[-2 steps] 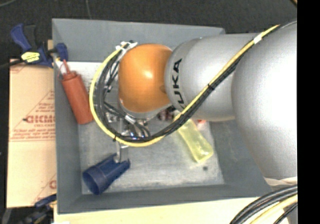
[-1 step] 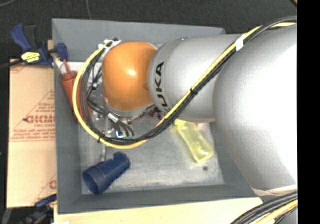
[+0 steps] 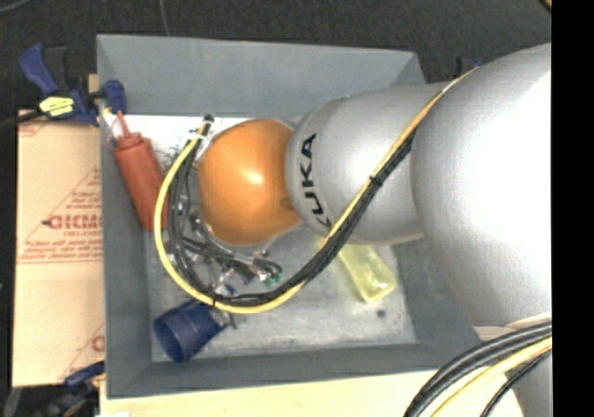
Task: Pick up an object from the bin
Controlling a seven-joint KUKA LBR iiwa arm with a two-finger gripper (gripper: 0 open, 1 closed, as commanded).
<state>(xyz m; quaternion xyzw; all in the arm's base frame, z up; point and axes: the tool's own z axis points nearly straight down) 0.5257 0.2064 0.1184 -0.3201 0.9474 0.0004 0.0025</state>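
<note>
Blue plastic cup-like piece [image 3: 188, 332], on side in front-left corner of grey metal bin [image 3: 278, 81]: probably light, stiff, slick; best taken across rim. Pale yellow translucent lump [image 3: 367, 276] front right, looks soft. Pincer [image 3: 223, 268] just behind blue piece; opening cannot tell, nothing seen held. Red tube [image 3: 139, 181] by left wall.

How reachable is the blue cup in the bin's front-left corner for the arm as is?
Probably yes. The blue cup lies uncovered, just beside the arm at its wrist, with nothing on top. It sits near the bin's left wall, which might cramp the approach.
</note>
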